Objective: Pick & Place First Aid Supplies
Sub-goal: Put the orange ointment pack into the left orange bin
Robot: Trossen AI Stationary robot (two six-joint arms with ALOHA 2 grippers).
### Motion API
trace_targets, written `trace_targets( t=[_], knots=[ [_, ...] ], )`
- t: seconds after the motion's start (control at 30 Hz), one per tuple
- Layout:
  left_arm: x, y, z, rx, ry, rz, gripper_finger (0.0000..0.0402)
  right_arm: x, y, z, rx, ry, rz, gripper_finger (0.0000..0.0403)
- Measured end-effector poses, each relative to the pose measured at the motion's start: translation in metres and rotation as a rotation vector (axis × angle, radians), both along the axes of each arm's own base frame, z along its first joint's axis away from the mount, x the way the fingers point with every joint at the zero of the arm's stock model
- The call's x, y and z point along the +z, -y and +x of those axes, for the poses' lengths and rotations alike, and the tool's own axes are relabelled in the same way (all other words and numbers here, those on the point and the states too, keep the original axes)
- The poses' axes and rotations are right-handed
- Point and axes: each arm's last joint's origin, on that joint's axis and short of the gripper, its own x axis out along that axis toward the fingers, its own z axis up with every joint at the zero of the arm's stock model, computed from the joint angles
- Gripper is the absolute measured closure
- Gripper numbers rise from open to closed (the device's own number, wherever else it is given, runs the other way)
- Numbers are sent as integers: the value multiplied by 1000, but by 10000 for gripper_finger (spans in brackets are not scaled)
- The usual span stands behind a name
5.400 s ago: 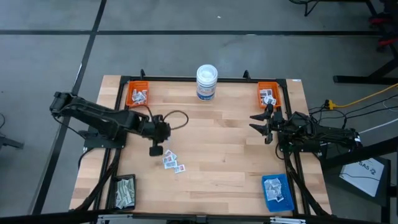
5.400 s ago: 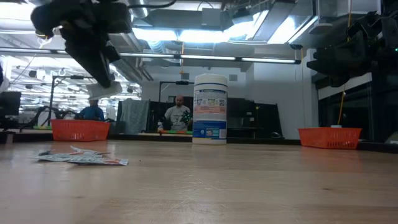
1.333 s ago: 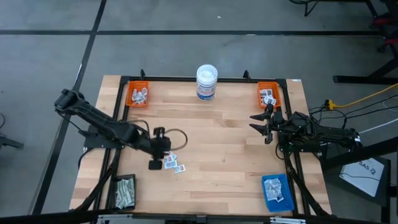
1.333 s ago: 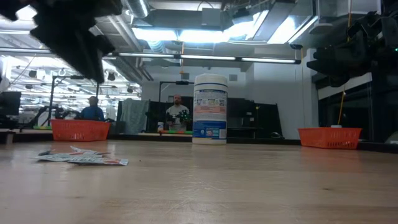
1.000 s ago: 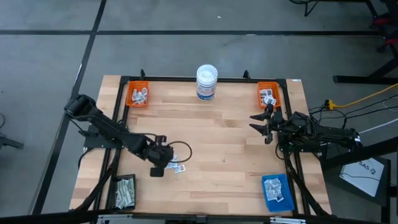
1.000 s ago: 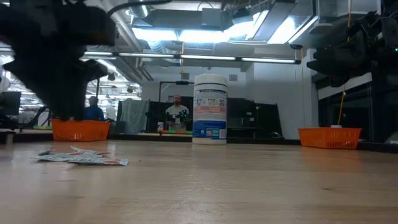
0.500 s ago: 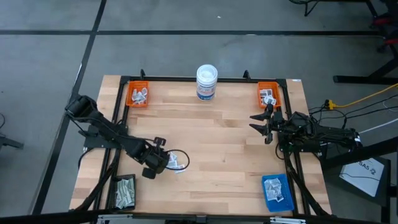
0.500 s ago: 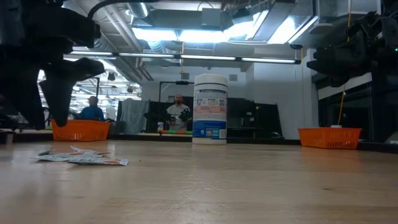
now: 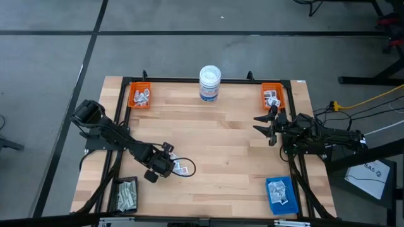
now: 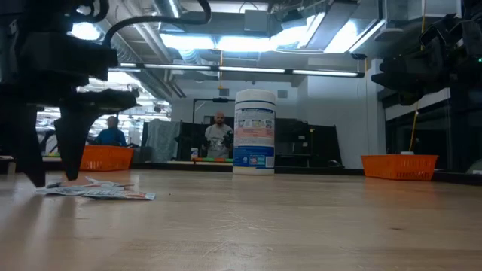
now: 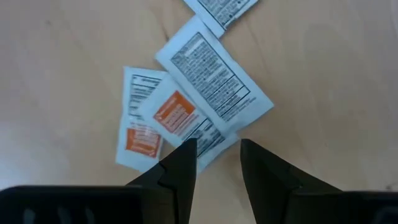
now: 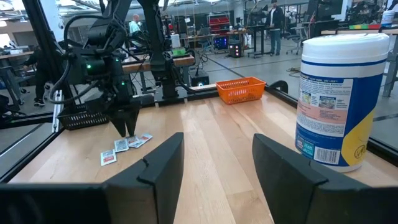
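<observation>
Your left pincer point(image 9: 165, 165) has swung down toward the front of the bench point(image 9: 227, 145) and dropped onto the loose packets point(image 9: 183, 168), well in front of the white tub point(image 9: 209, 83). From above, the right pincer point(image 9: 264, 123) waits open, right of the tub. At bench level, the left pincer point(image 10: 53, 179) stands at the packets point(image 10: 98, 190). Through the left wrist camera, its fingers point(image 11: 180, 168) are parted, gripping nothing, tips at the packets point(image 11: 211, 93).
</observation>
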Motion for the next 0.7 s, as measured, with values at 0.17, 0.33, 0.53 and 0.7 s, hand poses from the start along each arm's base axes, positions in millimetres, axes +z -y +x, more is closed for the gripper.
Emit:
trace_targets(
  t=[0.17,0.33,0.53,0.7],
  knots=[
    [-8,2,3,-4,-14,3,284,0,0,0,0,0,0,212],
    [-10,2,4,0,-22,3,293,0,0,0,0,-1,0,212],
    [-11,3,3,53,-46,-45,372,0,0,0,0,0,0,212],
    [-10,3,2,104,-56,-82,399,0,0,0,0,0,0,212]
  ],
)
